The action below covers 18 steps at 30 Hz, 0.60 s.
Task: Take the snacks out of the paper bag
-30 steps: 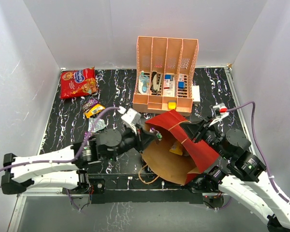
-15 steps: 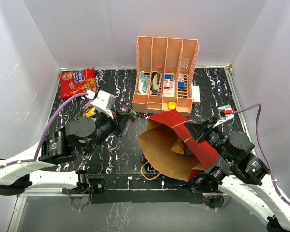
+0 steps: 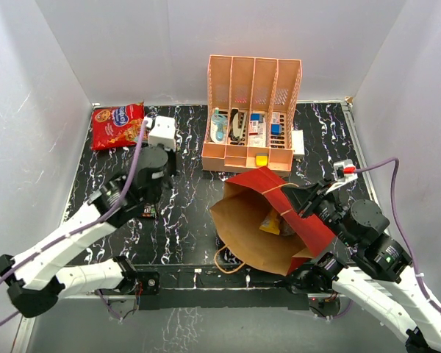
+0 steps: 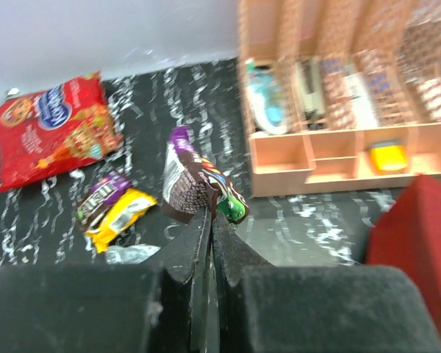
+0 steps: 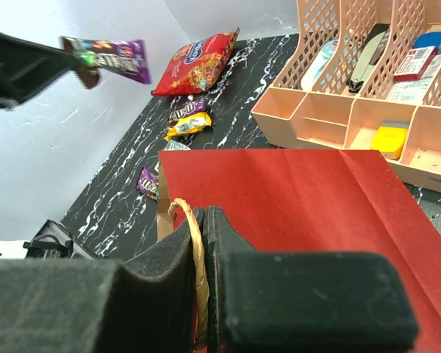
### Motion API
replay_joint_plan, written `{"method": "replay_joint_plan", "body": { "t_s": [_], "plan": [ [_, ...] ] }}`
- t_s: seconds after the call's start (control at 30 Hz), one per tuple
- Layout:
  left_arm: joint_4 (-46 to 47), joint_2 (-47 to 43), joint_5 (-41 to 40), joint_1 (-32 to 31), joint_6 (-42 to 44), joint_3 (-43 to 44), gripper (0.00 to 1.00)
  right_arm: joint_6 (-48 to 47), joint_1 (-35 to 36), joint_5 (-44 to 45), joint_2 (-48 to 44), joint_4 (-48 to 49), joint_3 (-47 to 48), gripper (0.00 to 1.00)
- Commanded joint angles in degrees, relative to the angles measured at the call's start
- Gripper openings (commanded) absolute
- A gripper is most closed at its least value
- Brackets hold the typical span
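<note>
left gripper [image 4: 209, 220] out of the paper bag [image 3: 312, 224] mouth, swung left and back, now near red cookie bag [image 3: 119, 125], brown-purple packet [image 4: 195, 184] pinched in it. bag mouth sits wider.

From overhead the left pincer [image 4: 209, 220] hides beneath its wrist [image 3: 151, 166], and the three-o'clock wall of the paper bag [image 3: 314, 226] half-covers a yellow packet [image 3: 269, 222].

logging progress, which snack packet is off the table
The brown-and-purple candy packet, pinched in the left gripper; the red cookie bag and yellow packet lie on the table.
</note>
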Motion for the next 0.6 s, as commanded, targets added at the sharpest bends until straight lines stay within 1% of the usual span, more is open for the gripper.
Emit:
{"method": "replay_joint_plan", "body": {
  "t_s": [0.0,0.1,0.23,0.33,0.43,0.57],
  "plan": [
    [3.57,3.88,6.86,11.16,-0.02,-3.54,0.0,-0.22,0.05,-0.04,-0.61,0.96,3.4,0.08],
    [3.95,7.86,7.34,19.31,-2.22,-4.92,0.0,-0.02,0.02,-0.08,-0.9,0.64,3.42,0.08],
    [6.7,11.73,1.72,24.88,-2.87,-6.76,0.0,-0.23,-0.01,-0.2,-0.63,0.59,3.51,0.08],
    [3.59,14.62,-1.87,28.54,-6.83,-5.93,0.0,-0.74,-0.01,-0.53,-0.03,0.35,4.05,0.08],
    [1.07,13.36,-2.06,32.01,-10.28,-7.22,0.0,-1.05,0.05,-0.96,0.42,-0.01,4.51,0.08],
    [-0.61,10.38,-3.8,35.04,-11.02,-12.11,0.0,-1.39,-0.01,-1.16,0.05,0.02,4.37,0.08]
  ]
}}
